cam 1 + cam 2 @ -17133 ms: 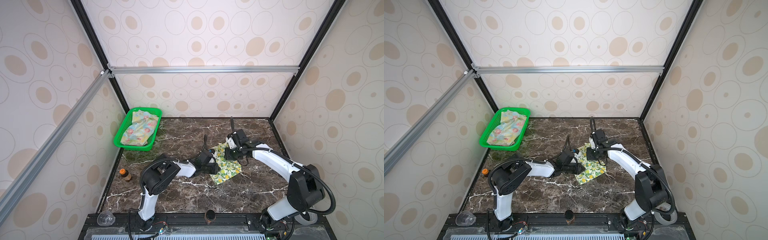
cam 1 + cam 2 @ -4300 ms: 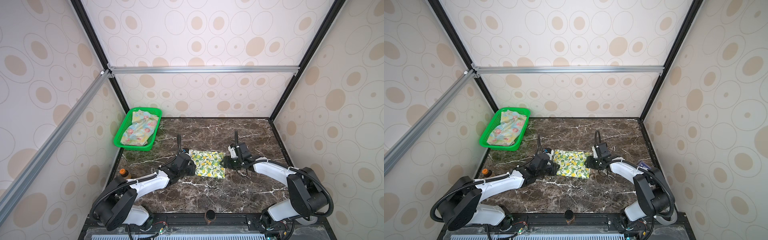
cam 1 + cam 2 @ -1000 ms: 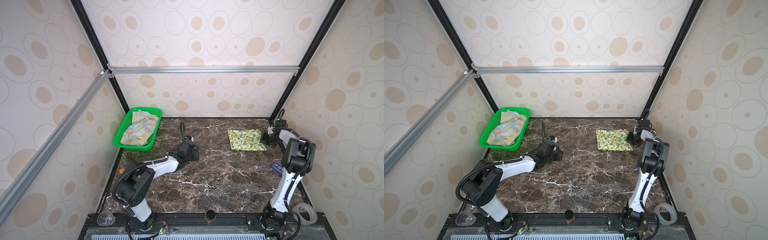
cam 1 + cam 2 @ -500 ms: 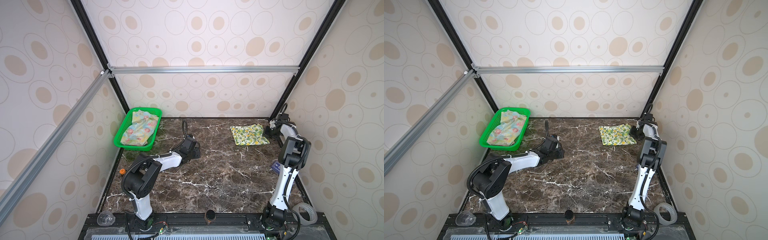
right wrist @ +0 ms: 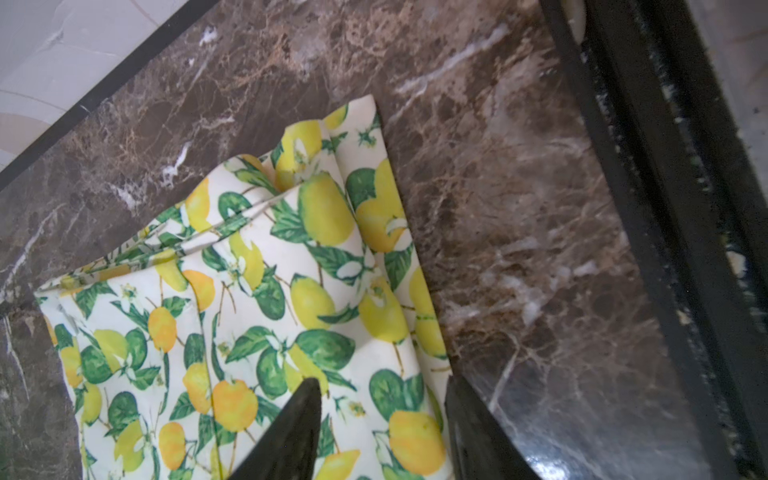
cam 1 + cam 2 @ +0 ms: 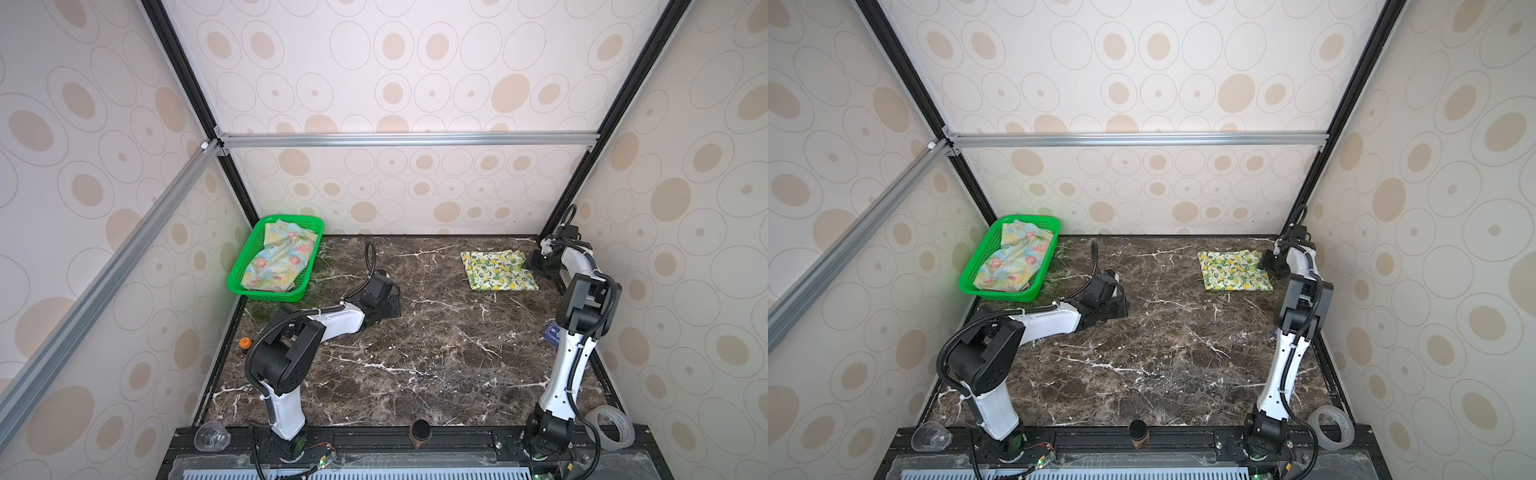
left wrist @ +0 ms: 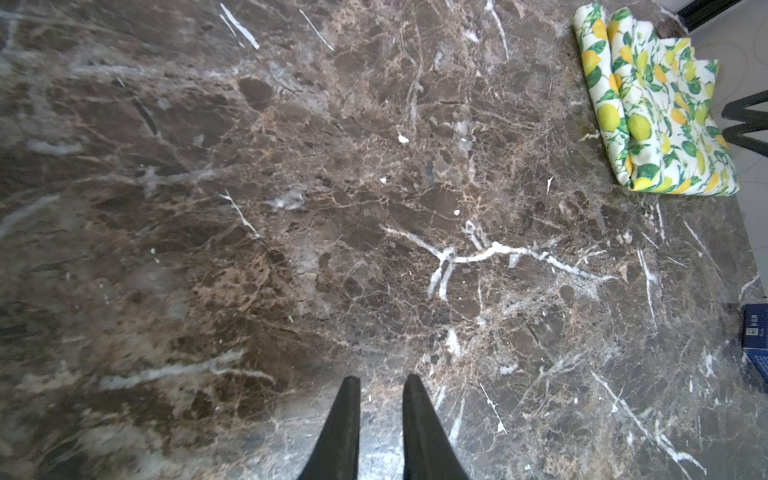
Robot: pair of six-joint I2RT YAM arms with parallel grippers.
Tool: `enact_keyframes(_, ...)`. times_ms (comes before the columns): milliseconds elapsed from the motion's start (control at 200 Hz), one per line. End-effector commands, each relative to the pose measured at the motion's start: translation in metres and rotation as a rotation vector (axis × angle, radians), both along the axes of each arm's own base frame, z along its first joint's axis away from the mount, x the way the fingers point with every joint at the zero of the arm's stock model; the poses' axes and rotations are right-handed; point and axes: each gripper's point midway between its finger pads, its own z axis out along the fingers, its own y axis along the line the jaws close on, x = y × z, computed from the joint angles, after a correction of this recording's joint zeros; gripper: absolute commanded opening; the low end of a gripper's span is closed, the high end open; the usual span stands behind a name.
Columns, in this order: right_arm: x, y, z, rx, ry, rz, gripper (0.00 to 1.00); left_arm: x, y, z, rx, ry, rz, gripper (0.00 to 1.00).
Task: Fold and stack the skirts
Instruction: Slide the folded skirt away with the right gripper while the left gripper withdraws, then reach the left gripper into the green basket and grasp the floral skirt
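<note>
- Both top views are looking down from high above the front, covering the whole tabletop (image 6: pixel 415 353).
- Wrist cameras are sitting low, the right closest; all four views are sharing the lemon skirt (image 5: pixel 249 311).

Robotics lab test cell: two white-and-black robot arms, the left arm (image 6: pixel 336 322) and the right arm (image 6: pixel 567 374), stand bolted to a black mounting rail (image 6: pixel 457 438) along the front edge of a brown marble-patterned tabletop (image 6: pixel 415 353). Black posts (image 6: pixel 180 70) and a silver aluminium crossbar (image 6: pixel 407 139) frame the booth. Its wall panels (image 6: pixel 415 62) are papered in beige ovals and rings. Black cables (image 6: pixel 369 259) loop from the arms' joints. A roll of tape (image 6: pixel 613 428) and a clear plastic cup (image 6: pixel 212 436) sit at the booth's front corners, off the tabletop.
</note>
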Motion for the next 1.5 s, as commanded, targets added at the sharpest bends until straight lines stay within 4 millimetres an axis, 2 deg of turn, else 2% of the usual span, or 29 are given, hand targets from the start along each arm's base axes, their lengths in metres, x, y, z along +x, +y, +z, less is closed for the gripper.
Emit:
enact_keyframes(0,0.003,-0.01,0.048,-0.057,-0.092,-0.024,0.54,0.006,0.004,0.019,-0.024,-0.024,0.033,0.22)
enact_keyframes(115,-0.01,-0.006,0.076,-0.078,-0.143,-0.046,0.55,0.013,0.016,0.031,-0.044,-0.028,0.056,0.26)
enact_keyframes(215,-0.027,0.005,0.095,-0.084,-0.185,-0.065,0.58,0.025,0.036,0.054,-0.043,-0.079,0.09,0.33)
enact_keyframes(280,-0.037,0.024,0.103,-0.083,-0.207,-0.046,0.6,0.033,0.052,0.068,-0.034,-0.105,0.107,0.42)
enact_keyframes(385,-0.049,0.059,0.111,-0.107,-0.215,-0.01,0.61,0.049,0.082,0.095,-0.015,-0.171,0.145,0.49)
enact_keyframes(455,-0.056,0.085,0.115,-0.115,-0.23,0.017,0.61,0.06,0.112,0.112,0.004,-0.208,0.203,0.53)
enact_keyframes(570,-0.068,0.13,0.118,-0.059,-0.248,0.078,0.6,0.08,0.177,0.136,0.055,-0.212,0.328,0.54)
enact_keyframes(695,-0.083,0.172,0.127,-0.047,-0.268,0.144,0.61,0.09,0.247,0.151,0.131,-0.203,0.453,0.55)
enact_keyframes(840,-0.099,0.212,0.134,0.018,-0.284,0.213,0.6,0.094,0.316,0.154,0.106,-0.195,0.585,0.58)
enact_keyframes(975,-0.113,0.227,0.135,0.064,-0.3,0.228,0.6,0.105,0.362,0.143,0.11,-0.158,0.651,0.63)
enact_keyframes(1075,-0.119,0.233,0.135,0.081,-0.3,0.235,0.6,0.116,0.382,0.132,0.15,-0.139,0.683,0.66)
enact_keyframes(1280,-0.121,0.233,0.137,0.066,-0.281,0.25,0.59,0.143,0.411,0.11,0.206,-0.121,0.741,0.66)
enact_keyframes(1496,-0.124,0.23,0.14,0.035,-0.273,0.253,0.59,0.177,0.428,0.088,0.251,-0.12,0.732,0.65)
